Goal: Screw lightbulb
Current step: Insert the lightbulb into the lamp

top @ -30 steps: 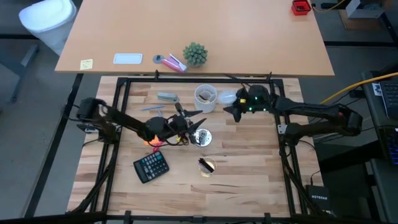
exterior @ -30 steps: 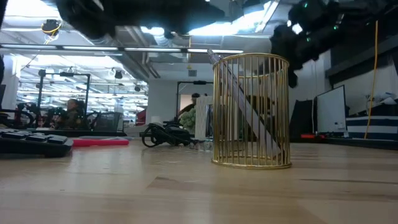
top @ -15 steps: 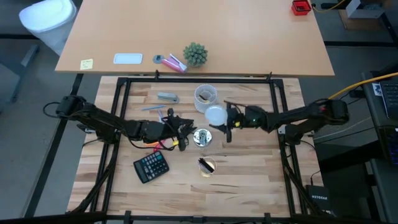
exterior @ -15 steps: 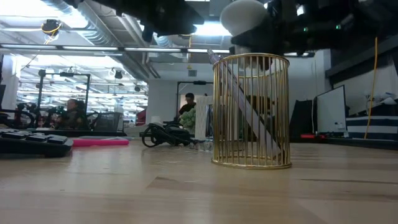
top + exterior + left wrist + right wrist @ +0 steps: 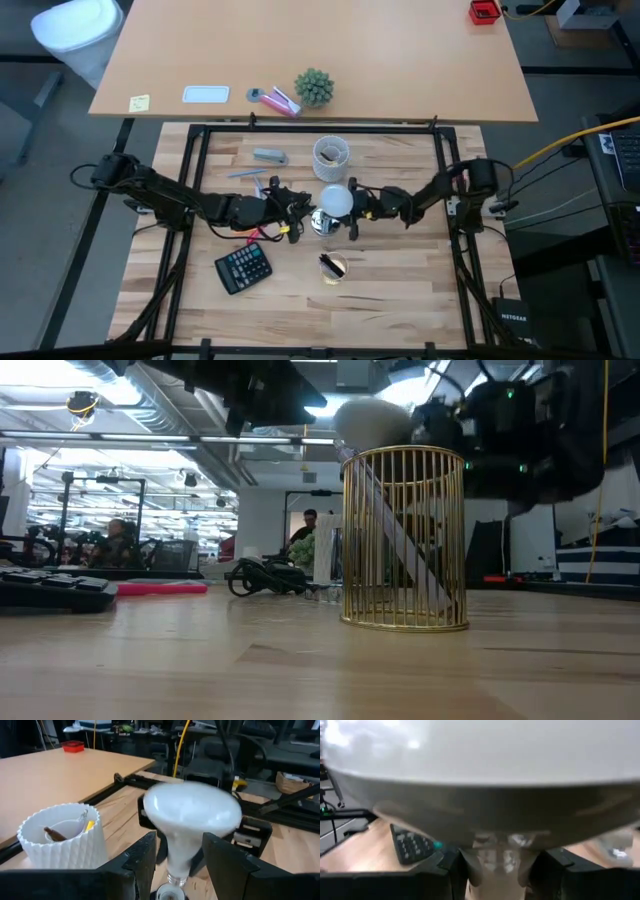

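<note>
The white lightbulb (image 5: 335,200) stands upright in the air, dome up, its grey base (image 5: 175,879) just above the round silver socket (image 5: 323,222) at the table's middle. My right gripper (image 5: 353,206) comes from the table's right and is shut on the bulb. My left gripper (image 5: 304,212) comes from the left at the socket, and its two fingers (image 5: 142,862) stand on either side of the socket's opening (image 5: 167,894). In the low view the bulb (image 5: 370,422) shows above the gold wire cup. My right gripper pinches the bulb's narrow neck (image 5: 495,851) between its two fingers, just under the dome. The fingers come level from the table's right. The bulb is upright, base down, lifted clear above the socket. My left gripper has the socket's body between its two fingers, level from the table's left. The contact lies below the wrist picture's edge. The socket sits on the table.
A white ribbed cup (image 5: 331,153) stands just beyond the socket. A gold wire cup (image 5: 333,266) with a pen stands nearer, and a calculator (image 5: 243,268) lies at the near left. A grey piece (image 5: 268,156) and pens (image 5: 250,175) lie at the far left. People sit in the room behind.
My right gripper has carried the bulb from beside the white cup toward the table's left and near edge, ending over the socket. The bulb has stayed dome up. My left arm has sunk lower and stretched out at the socket.
</note>
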